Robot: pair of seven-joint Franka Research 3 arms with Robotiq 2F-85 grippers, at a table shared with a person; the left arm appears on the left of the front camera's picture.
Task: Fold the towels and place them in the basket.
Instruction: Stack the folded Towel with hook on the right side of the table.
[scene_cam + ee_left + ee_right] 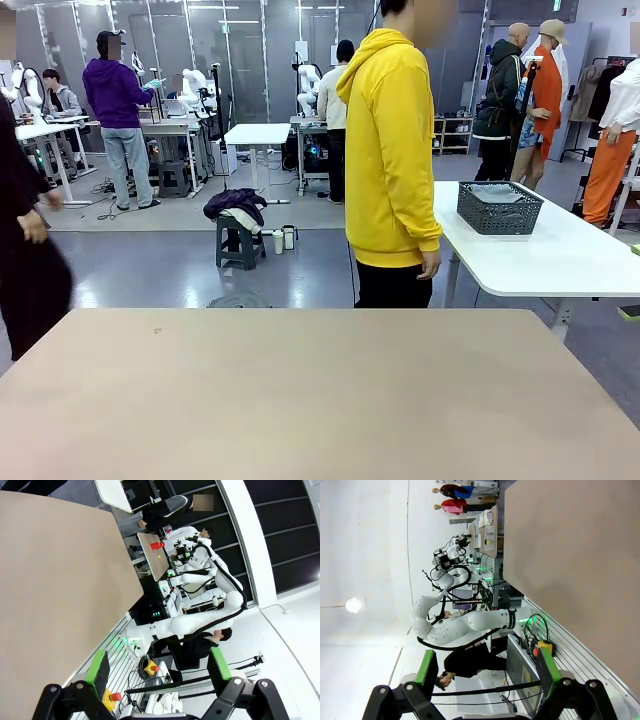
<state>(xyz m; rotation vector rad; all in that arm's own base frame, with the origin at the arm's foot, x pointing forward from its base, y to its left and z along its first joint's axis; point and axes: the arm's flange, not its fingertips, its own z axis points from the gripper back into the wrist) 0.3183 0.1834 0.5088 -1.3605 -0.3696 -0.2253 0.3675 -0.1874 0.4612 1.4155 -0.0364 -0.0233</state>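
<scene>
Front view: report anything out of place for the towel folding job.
The basket sits on a white side table to the right, beyond the beige work table, with pale cloth inside it. A person in a yellow hoodie stands beside it. Both grippers, left and right, are open and holding nothing.

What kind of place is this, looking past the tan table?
Most likely a robotics lab or data-collection workspace. White robot arms stand at work tables in the background, the bare tan table sits in front, and a dark grey mesh basket rests on a white table.
</scene>
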